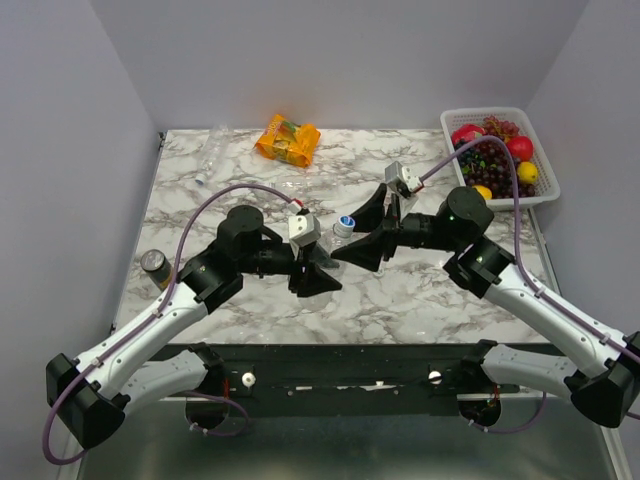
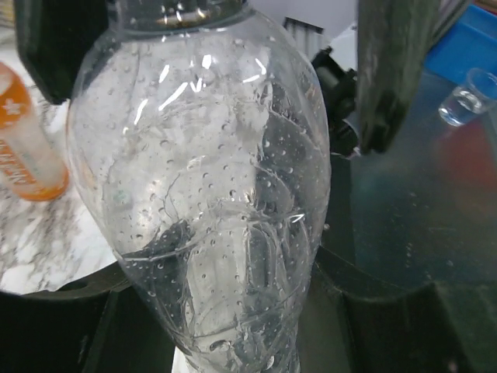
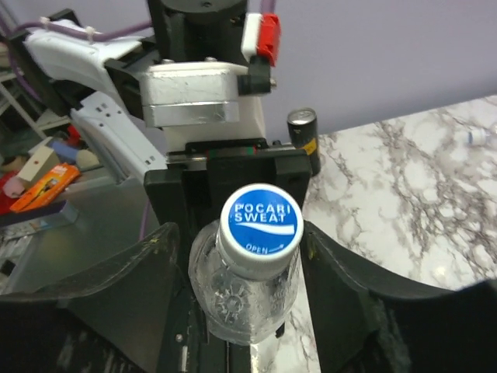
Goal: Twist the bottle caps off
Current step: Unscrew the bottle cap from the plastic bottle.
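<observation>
My left gripper (image 1: 318, 272) is shut on the body of a clear, colourless bottle (image 2: 202, 194), which fills the left wrist view and stands roughly upright. Its blue cap (image 3: 260, 221), printed POCARI SWEAT, sits on the neck. My right gripper (image 3: 239, 242) is open around that cap: the left finger stands apart from it and the right finger is right next to it. From above, the cap (image 1: 346, 222) shows between the two grippers, with the right gripper (image 1: 368, 232) reaching in from the right. An orange bottle (image 2: 27, 148) stands on the table behind. Another clear bottle (image 1: 210, 155) lies at the far left.
An orange snack packet (image 1: 288, 138) lies at the back middle. A white basket (image 1: 545, 195) of fruit stands at the back right. A dark can (image 1: 155, 265) stands at the left edge of the marble table (image 1: 420, 290), also seen as the can (image 3: 301, 128) behind the left wrist.
</observation>
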`<action>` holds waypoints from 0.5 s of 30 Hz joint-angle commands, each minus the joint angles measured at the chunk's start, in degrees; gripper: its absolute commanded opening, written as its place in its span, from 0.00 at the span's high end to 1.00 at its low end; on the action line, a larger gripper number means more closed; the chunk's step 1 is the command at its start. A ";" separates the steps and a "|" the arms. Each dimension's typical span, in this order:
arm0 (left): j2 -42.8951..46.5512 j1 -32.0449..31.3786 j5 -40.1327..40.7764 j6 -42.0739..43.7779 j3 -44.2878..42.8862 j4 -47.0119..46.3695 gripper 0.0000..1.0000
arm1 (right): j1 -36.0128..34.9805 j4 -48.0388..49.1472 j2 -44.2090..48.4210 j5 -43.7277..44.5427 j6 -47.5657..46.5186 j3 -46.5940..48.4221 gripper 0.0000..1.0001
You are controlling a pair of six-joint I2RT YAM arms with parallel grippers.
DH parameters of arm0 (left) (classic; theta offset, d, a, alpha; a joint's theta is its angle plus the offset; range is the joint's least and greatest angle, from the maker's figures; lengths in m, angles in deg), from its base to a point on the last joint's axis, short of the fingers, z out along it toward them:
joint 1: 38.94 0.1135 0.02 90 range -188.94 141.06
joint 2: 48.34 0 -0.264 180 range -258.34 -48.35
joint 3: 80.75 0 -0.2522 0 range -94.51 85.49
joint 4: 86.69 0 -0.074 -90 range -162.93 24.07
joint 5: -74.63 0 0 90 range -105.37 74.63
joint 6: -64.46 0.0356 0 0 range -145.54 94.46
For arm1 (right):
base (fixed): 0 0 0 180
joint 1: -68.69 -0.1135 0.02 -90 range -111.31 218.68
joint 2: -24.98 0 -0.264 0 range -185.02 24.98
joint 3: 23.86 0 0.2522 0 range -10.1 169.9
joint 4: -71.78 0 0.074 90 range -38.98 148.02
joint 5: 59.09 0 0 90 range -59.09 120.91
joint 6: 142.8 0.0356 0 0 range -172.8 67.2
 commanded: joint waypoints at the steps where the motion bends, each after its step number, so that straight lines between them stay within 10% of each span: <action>1: 0.29 0.32 12.86 1.43 -2.20 2.07 0.59 | 0.14 -7.44 2.80 8.89 -4.40 -0.68 0.25; 15: -1.46 -0.64 33.61 1.78 -3.26 7.08 0.59 | -0.74 -10.98 5.19 31.59 4.72 0.11 0.39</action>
